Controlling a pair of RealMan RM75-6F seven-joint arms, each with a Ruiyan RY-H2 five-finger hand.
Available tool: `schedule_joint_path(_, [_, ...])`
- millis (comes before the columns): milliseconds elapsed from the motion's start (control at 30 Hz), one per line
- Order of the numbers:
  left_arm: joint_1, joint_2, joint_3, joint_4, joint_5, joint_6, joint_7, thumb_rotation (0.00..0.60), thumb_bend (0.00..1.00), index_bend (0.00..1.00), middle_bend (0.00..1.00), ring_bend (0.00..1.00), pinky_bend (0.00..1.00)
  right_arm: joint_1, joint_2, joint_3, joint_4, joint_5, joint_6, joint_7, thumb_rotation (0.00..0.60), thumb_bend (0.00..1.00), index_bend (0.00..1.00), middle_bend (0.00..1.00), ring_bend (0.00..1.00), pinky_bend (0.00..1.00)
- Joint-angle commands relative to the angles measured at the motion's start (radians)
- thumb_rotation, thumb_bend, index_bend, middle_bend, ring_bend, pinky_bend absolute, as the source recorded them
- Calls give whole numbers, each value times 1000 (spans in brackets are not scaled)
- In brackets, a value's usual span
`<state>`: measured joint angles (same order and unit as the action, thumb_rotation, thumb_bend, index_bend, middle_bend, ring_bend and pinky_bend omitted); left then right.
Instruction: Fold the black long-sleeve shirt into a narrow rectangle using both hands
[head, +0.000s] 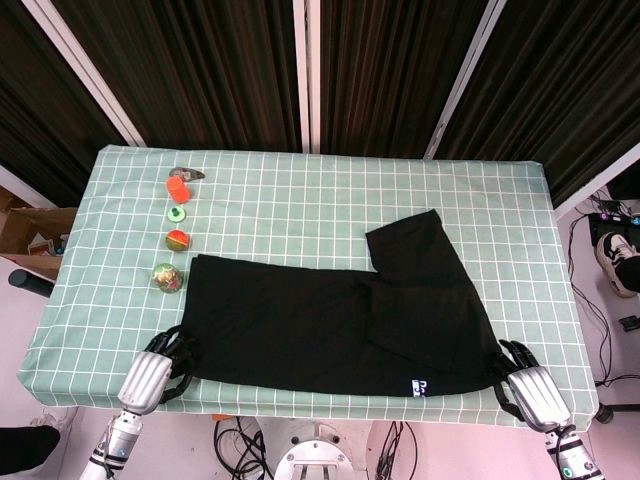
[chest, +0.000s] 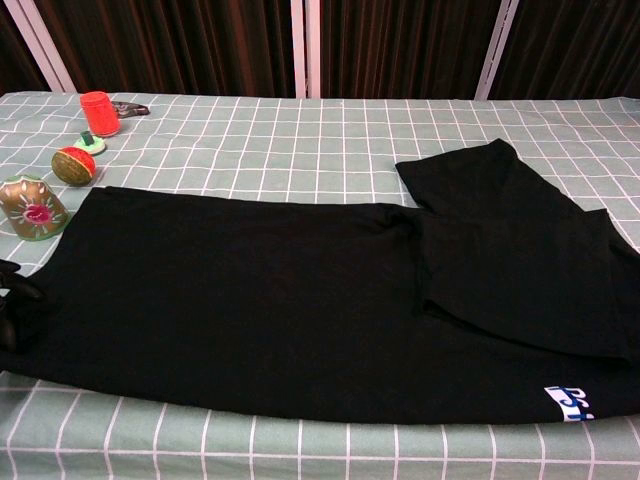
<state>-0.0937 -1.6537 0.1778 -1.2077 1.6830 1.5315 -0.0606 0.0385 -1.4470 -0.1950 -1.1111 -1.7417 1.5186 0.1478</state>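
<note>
Both views are bright and evenly lit from above, with sharp focus across the checked surface (head: 300, 200). Shadows are faint and short. The shirt (head: 330, 320) reads as near-solid black, its folds barely visible. The curtains (head: 400, 70) behind stay dark. No glare; the head view bows slightly at its edges.

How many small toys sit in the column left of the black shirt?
4: orange cup farthest back, green ring-shaped piece, round red-and-green toy, and green-gold dome toy nearest. A dark object lies behind them.
</note>
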Motion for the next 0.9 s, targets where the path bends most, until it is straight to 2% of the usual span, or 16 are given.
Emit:
schedule_joint_path(33, [5,4,6,-8,7,0,3,600,436,598,253,134,206,-7,4,-4,-10,-4,4,-11,600,587,606,313,99,168])
schedule_joint_path(133, [11,5,9,-12,12,-1,8,600,443,598,253,134,206,-7,7,-6,-16,-7,-4,-17,600,577,593,304,98,160])
schedule_joint_path(200, [16,4,11,-11,11,-6,8,600,440,570,246,128,205,-8,11,-5,-22,-5,-10,-27,600,522,557,291,94,148])
schedule_joint_path(233, [18,6,11,-14,8,-10,9,600,431,539,234,121,204,-9,15,-5,-28,-1,-16,-29,600,437,497,274,86,134])
schedule_joint_path(267, [19,8,9,-20,4,-14,12,600,381,446,201,104,202,-9,20,-4,-37,4,-21,-30,600,345,419,251,70,119])
schedule_joint_path(333, [19,18,0,-39,0,-13,18,600,285,269,150,83,199,-7,41,1,-71,14,-26,-25,600,138,179,180,17,70])
schedule_joint_path(400, [19,28,-10,-58,-1,-3,13,600,254,170,137,77,197,-1,72,10,-109,12,-15,-26,600,64,58,148,0,52])
schedule_joint_path(467, [17,46,-23,-80,0,11,0,600,248,145,137,74,195,13,122,21,-161,2,-1,-33,600,42,14,140,0,50])
schedule_joint_path(600, [15,82,-51,-117,7,52,-33,600,247,144,137,74,194,76,252,75,-293,6,-7,-25,600,50,11,145,0,51])
schedule_joint_path(667, [13,100,-64,-139,6,64,-56,600,248,144,137,74,194,123,305,117,-349,38,-52,-20,600,105,43,174,1,59])
schedule_joint_path(767, [9,128,-88,-177,-5,77,-81,600,247,144,137,74,194,228,368,197,-427,131,-203,-50,600,241,161,225,10,104])
schedule_joint_path(833, [9,136,-109,-187,-12,88,-71,600,247,144,138,74,194,313,369,259,-442,214,-327,-68,600,310,244,243,25,131])
schedule_joint_path(900, [7,137,-122,-192,-21,88,-61,600,247,144,140,74,194,386,345,312,-424,291,-434,-77,600,328,293,255,35,144])
